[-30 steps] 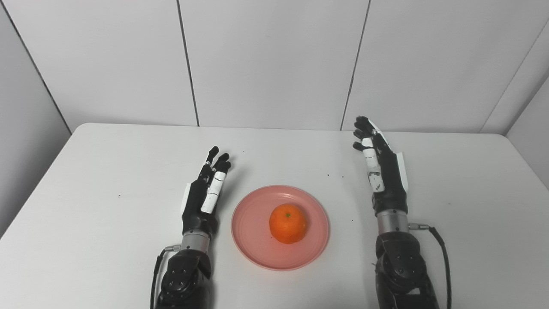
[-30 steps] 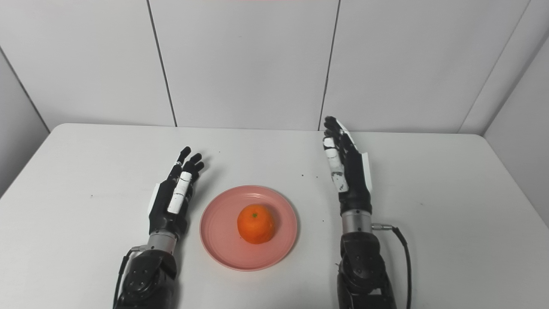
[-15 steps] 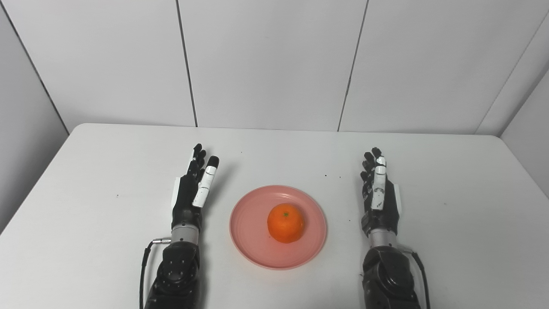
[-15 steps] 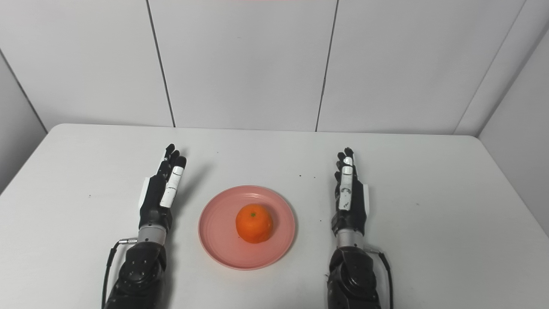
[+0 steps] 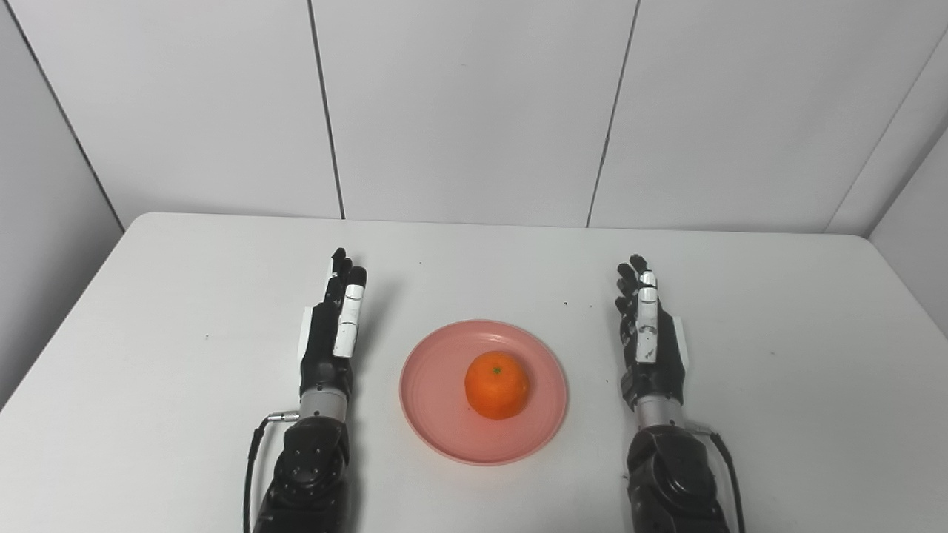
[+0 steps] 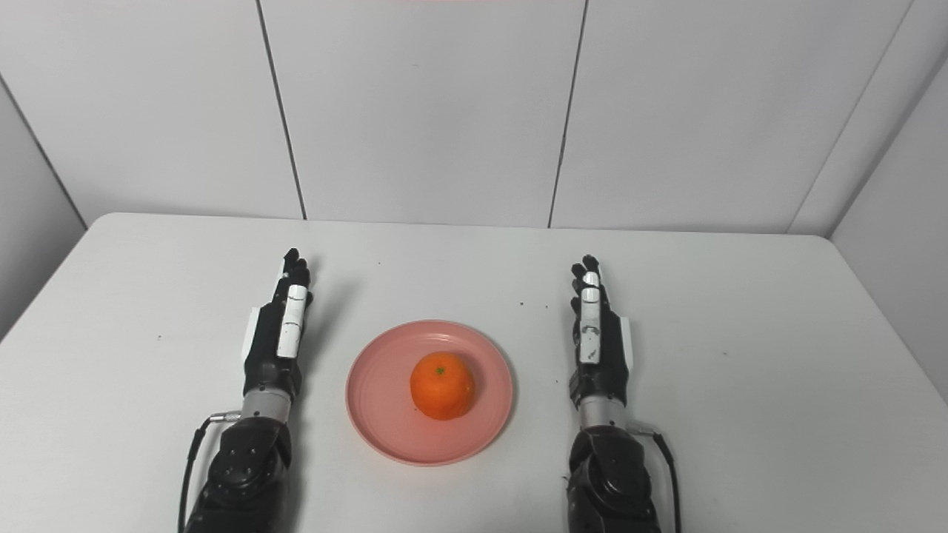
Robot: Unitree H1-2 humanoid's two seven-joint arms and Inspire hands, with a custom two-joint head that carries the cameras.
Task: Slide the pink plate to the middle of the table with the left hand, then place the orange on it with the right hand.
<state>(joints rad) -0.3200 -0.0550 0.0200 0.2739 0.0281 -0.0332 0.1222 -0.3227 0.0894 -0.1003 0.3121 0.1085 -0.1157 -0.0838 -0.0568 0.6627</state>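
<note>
An orange (image 5: 497, 385), round, glossy, with a small green stem scar on top, sits at the centre of a shallow pink plate (image 5: 437, 414) with faint concentric rings. The plate lies in the middle of a white table (image 5: 148, 355) marked by a few dark specks. The left hand (image 5: 329, 337) and right hand (image 5: 648, 340) flank the plate, apart from it, fingers extended and empty. Pale grey panelled walls (image 5: 474, 104) enclose the table.
</note>
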